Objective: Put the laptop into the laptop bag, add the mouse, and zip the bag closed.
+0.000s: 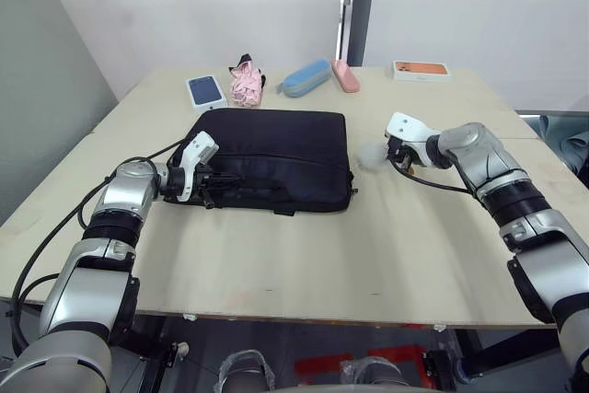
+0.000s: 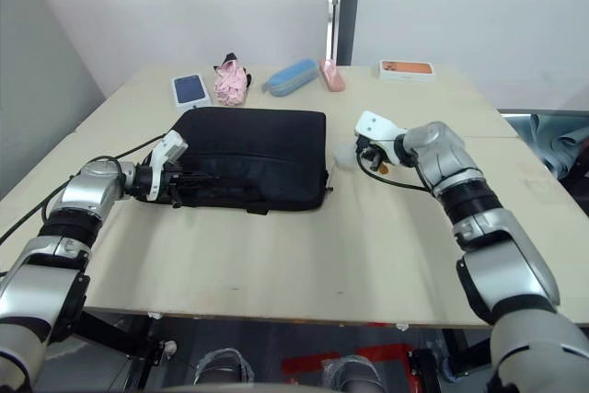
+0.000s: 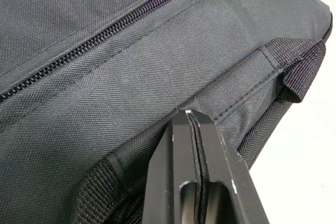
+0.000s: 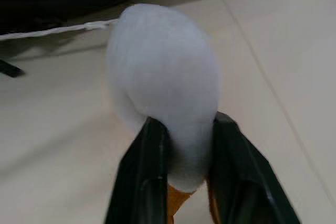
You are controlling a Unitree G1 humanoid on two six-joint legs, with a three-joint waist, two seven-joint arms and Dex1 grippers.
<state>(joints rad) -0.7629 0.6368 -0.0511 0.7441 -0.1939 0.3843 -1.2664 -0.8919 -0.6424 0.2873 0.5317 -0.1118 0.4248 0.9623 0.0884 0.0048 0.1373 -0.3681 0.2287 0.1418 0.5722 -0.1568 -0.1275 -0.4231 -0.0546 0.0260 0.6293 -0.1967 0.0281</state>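
Laptop bag (image 1: 271,156), flat black fabric, lies on our pale wooden bench (image 1: 304,255), laptop unseen; our left hand (image 3: 191,124) clenched at its strap, right hand (image 4: 181,129) grasping a soft white oval thing (image 4: 165,85) beside it.

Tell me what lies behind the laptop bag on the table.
Behind the laptop bag lie a blue-topped white box, a pink cloth bundle, a blue case and a pink case. What is inside the bag is covered.
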